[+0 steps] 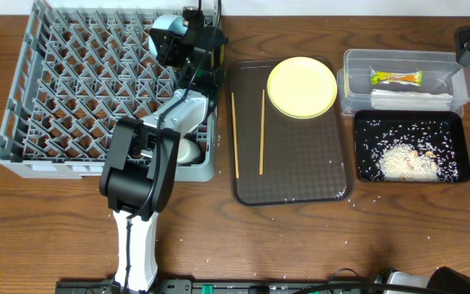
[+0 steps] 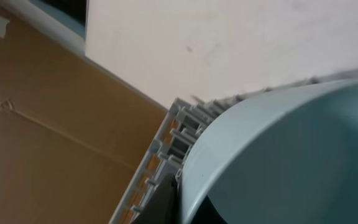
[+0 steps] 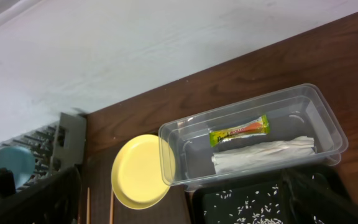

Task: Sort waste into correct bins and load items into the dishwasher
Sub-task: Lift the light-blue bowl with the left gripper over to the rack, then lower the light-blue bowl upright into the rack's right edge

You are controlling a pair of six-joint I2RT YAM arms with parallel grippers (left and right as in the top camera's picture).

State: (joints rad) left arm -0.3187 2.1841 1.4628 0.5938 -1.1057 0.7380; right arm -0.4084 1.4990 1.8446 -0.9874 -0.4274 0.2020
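Left pincer [image 1: 179, 39] looks clamped on the rim of the light-blue bowl [image 2: 278, 155]; one dark finger [image 2: 163, 202] shows against its outer wall, the other is hidden. The bowl hangs tilted just ahead of the pincer, with the grey dish rack [image 1: 72, 90] beneath. Judgement: the edge-on hold suits slotting it between pegs.

Dish rack [image 1: 23, 122], left of frame: grey, triangular grid pattern. Light-blue bowl [image 1: 163, 26] at its top edge. Plate [image 1: 301, 86]: plain yellow. Serving tray [image 1: 300, 163]: dark brown, fine dotted texture. Chopsticks [image 1: 262, 131]: pale wood. Snack wrapper [image 1: 396, 78]: green-yellow, orange centre. Black tray [image 1: 463, 139], right: speckled with white rice [image 1: 406, 161]; tan flecks, possibly food.
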